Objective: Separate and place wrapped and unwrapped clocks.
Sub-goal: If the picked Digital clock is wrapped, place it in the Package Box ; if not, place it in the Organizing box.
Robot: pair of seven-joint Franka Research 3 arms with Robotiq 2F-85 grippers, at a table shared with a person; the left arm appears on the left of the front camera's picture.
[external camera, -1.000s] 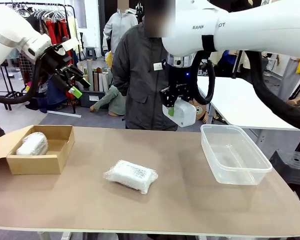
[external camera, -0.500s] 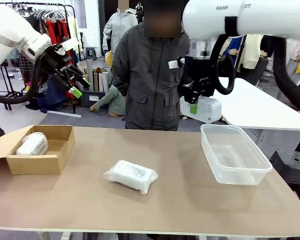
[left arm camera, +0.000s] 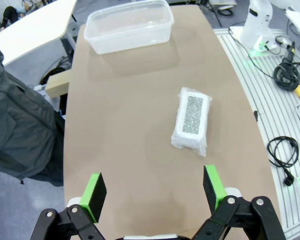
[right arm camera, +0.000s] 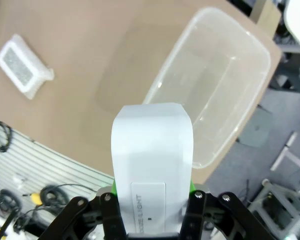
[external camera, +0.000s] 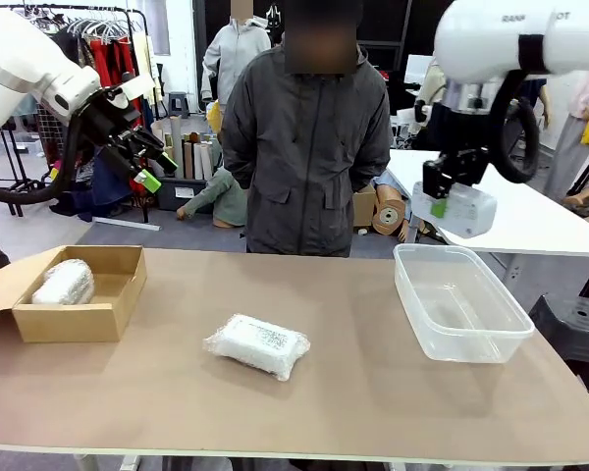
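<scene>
My right gripper [external camera: 442, 201] is shut on the bare white clock [external camera: 457, 210], holding it in the air above the far end of the clear plastic tub [external camera: 461, 334]. From the right wrist the clock [right arm camera: 152, 165] stands between the fingers, with the tub [right arm camera: 250, 95] below and beyond it. A flat wrapped clock [external camera: 257, 344] lies mid-table, also seen as a wrapped clock [left arm camera: 191, 119] under the left wrist. A rounder wrapped clock [external camera: 63, 283] rests inside the cardboard box [external camera: 74, 319]. My left gripper [external camera: 149, 162] hangs open high above the box, its green pads [left arm camera: 96, 192] wide apart.
A person [external camera: 304, 137] stands at the far side of the table, hands behind the back. A white table [external camera: 510, 211] stands beyond the tub. Cables and a rail [left arm camera: 285, 115] run along the robot's side of the table.
My right arm carried the bare clock to the right, from in front of the person to above the tub's far end. The left arm stayed still.
</scene>
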